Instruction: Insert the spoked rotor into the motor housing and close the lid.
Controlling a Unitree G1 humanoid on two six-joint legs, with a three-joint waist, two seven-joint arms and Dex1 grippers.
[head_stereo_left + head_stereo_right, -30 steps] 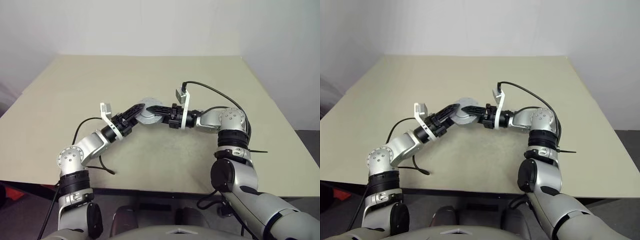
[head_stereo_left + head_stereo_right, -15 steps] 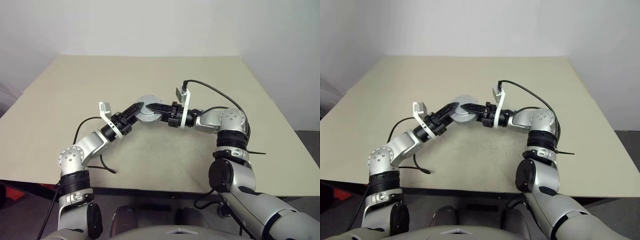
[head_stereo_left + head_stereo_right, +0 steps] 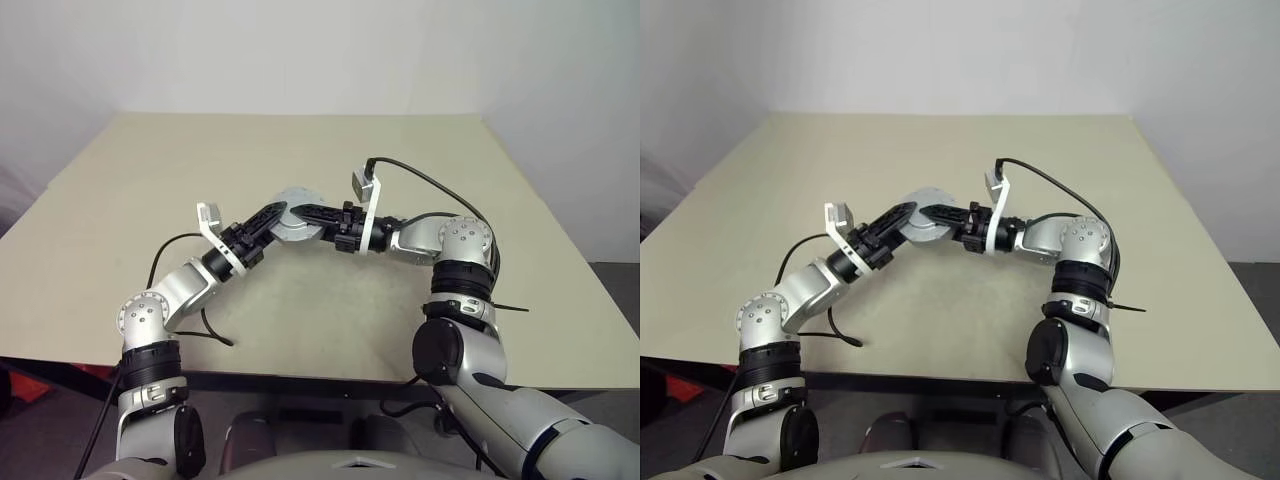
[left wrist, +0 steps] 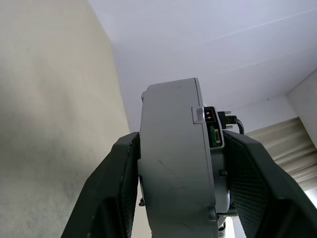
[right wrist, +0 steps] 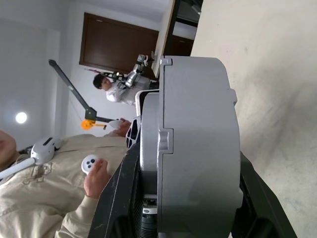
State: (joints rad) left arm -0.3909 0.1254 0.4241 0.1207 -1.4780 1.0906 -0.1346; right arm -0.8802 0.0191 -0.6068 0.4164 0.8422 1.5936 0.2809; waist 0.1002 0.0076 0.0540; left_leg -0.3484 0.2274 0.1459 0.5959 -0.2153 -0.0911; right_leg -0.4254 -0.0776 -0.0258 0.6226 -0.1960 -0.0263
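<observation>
The motor housing [image 3: 297, 195], a short silver-grey round body, hangs above the middle of the table between my two grippers. My left gripper [image 3: 281, 212] reaches it from the left and is shut on it. The left wrist view shows the housing [image 4: 173, 163] edge-on with a black finger [image 4: 116, 183] pressed against each flat side. My right gripper [image 3: 298, 213] comes from the right and is also shut on it; its wrist view shows the housing [image 5: 198, 148] clamped across its faces. The spoked rotor is hidden. I cannot tell the lid apart from the housing.
The beige table [image 3: 200, 150] stretches wide on all sides, with its front edge near my elbows. A black cable [image 3: 205, 335] loops under my left forearm. A person [image 5: 116, 89] and a nearer hand holding a controller [image 5: 94, 173] show in the right wrist view.
My left gripper's fingers have closed in onto the motor housing. Both arms stayed where they were, and the right gripper kept its hold.
</observation>
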